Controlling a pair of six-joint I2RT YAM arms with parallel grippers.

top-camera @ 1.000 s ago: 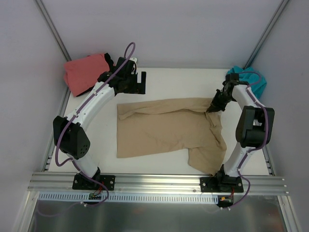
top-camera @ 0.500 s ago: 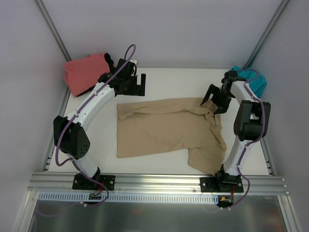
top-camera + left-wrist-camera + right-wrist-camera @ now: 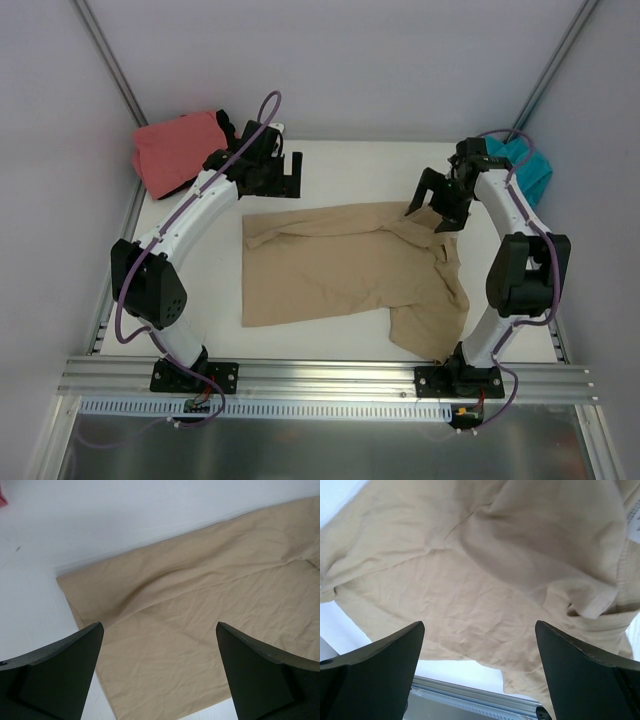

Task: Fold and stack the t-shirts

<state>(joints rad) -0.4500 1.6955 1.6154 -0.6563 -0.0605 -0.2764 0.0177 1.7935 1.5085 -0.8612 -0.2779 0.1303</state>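
Note:
The tan t-shirt point(image 3: 340, 265) lies spread on the white table, its far edge folded over and one sleeve reaching toward the near right. In the left wrist view the tan t-shirt point(image 3: 200, 625) fills the space under the open left gripper point(image 3: 159, 677). My left gripper point(image 3: 290, 175) hovers open beyond the shirt's far left corner. My right gripper point(image 3: 432, 205) hangs open just above the shirt's far right corner, holding nothing; its wrist view shows the tan t-shirt point(image 3: 485, 580) below the right gripper point(image 3: 480, 675). A coral-pink t-shirt point(image 3: 175, 150) sits far left, a teal t-shirt point(image 3: 525, 165) far right.
The white table point(image 3: 350, 160) is walled by grey panels on three sides. An aluminium rail point(image 3: 330, 380) carrying both arm bases runs along the near edge. The pink and teal shirts occupy the two far corners.
My right gripper, shut on the tan shirt's far right corner a second ago, has opened, let the cloth go and lifted away to the far side. The left arm has barely moved.

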